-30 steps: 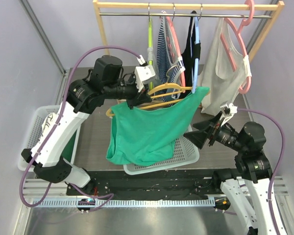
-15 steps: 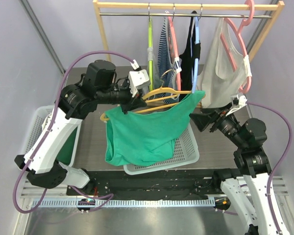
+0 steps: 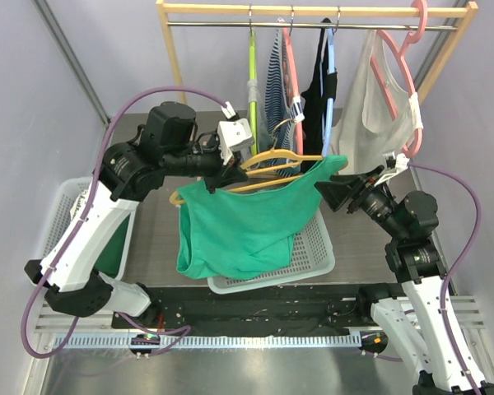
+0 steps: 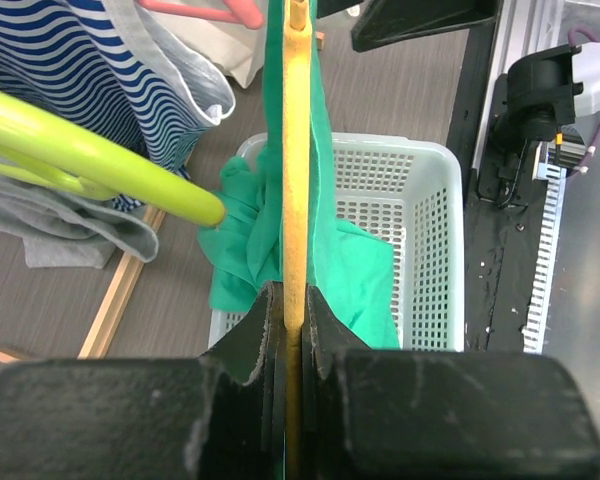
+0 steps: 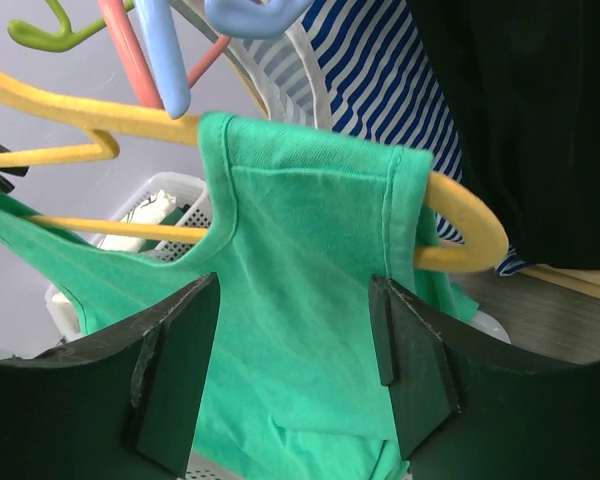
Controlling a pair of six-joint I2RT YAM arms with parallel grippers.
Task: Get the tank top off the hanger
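Hanger point(image 4: 297, 150) was pinched in left gripper point(image 4: 292, 300); right gripper point(image 5: 292, 300) was spread about tank top point(image 5: 310, 220) strap. Strap could be jammed if hanger tip were clamped too.

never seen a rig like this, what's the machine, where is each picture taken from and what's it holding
Two robot arms stand bolted at the near edge of a table. The wide picture comes from a fixed camera above and behind them; the other two come from a camera on each wrist, showing its own fingers. The left gripper is shut on a yellow hanger carrying a green tank top. The right gripper is open, facing the top's shoulder strap. A white basket sits on the table under it, and more clothes hang on a wooden rack behind.
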